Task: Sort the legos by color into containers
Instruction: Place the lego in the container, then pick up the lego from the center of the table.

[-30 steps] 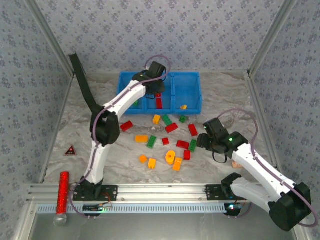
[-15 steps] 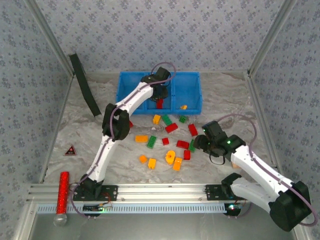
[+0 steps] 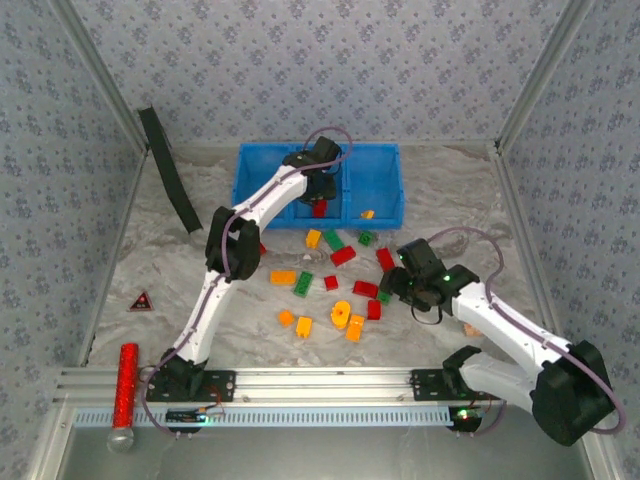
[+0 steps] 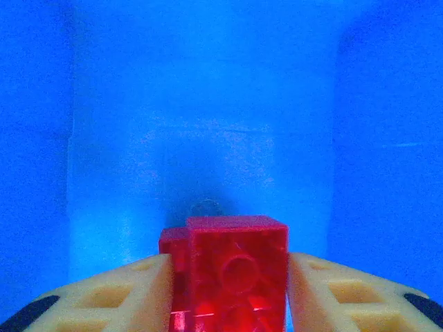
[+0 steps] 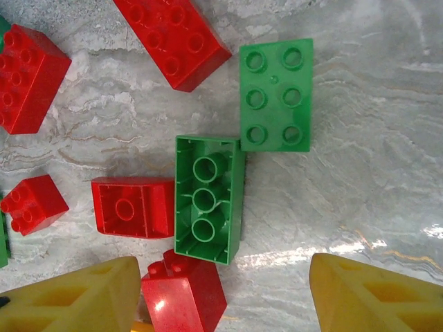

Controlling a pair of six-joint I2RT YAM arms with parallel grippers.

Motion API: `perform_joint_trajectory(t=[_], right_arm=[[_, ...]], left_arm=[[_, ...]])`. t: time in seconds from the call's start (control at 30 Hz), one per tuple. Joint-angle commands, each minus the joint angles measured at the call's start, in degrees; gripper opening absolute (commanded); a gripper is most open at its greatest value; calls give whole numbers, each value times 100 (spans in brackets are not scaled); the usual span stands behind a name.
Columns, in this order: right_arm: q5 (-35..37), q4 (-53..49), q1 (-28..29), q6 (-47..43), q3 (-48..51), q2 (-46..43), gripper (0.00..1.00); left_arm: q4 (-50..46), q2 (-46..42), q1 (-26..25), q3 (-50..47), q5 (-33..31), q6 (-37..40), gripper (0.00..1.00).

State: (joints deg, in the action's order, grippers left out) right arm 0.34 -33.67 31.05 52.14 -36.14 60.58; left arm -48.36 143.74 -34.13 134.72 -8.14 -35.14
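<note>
The blue tray (image 3: 384, 160) stands at the back of the table. My left gripper (image 3: 318, 188) reaches down into its middle compartment (image 4: 208, 138). A red brick (image 4: 239, 266) sits between its cream fingers, which are opening. Just below the gripper a red brick (image 3: 318, 209) shows in that compartment. An orange brick (image 3: 367, 214) lies in the right compartment. Loose legos in red, green and orange (image 3: 343, 255) are scattered mid-table. My right gripper (image 3: 392, 285) (image 5: 225, 294) hovers open over an upside-down green brick (image 5: 208, 200), with a red brick (image 5: 183, 297) by its left finger.
A green studded brick (image 5: 277, 93) and several red ones (image 5: 131, 207) lie close around the upside-down one. At the left lie a red glittery cylinder (image 3: 126, 385) and a dark triangle (image 3: 142, 301). A black strip (image 3: 168, 165) leans at the left wall.
The left arm swung its elbow right and lowered its gripper into the middle compartment. The right gripper slid slightly left, nearer the loose bricks.
</note>
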Motion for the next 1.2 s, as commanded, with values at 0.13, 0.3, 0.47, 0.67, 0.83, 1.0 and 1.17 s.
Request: perform_joint_trajectory(t=[0.13,0.3,0.47,0.67,0.83,1.0,1.17], right_arm=[[-82,349,30,89,13,347,68],[-91,552,26,77,-33,759,68],[-93,754,25,8,-168,1226,68],[-95,927,24,-115,-309,1740,66],[-103,1063,12,-198,-363,2120,59],[-34,998,-16,-290,-393,2320,47],[38,897,-55,-326,-265,2335,41]], left_arm=[[33,-500,12,-243,16,231,57],[83,-1073,1,-483,-81,470,60],[226,-1803,-51,-944,-219,754,62],[353,-2673,-63,-1837,-197,791,63],[565,-3487,-65,-2932,-241,728,63],[609,-4128,-26,-3691,-407,736,64],[647,-4500,63,-4153,-397,683,65]])
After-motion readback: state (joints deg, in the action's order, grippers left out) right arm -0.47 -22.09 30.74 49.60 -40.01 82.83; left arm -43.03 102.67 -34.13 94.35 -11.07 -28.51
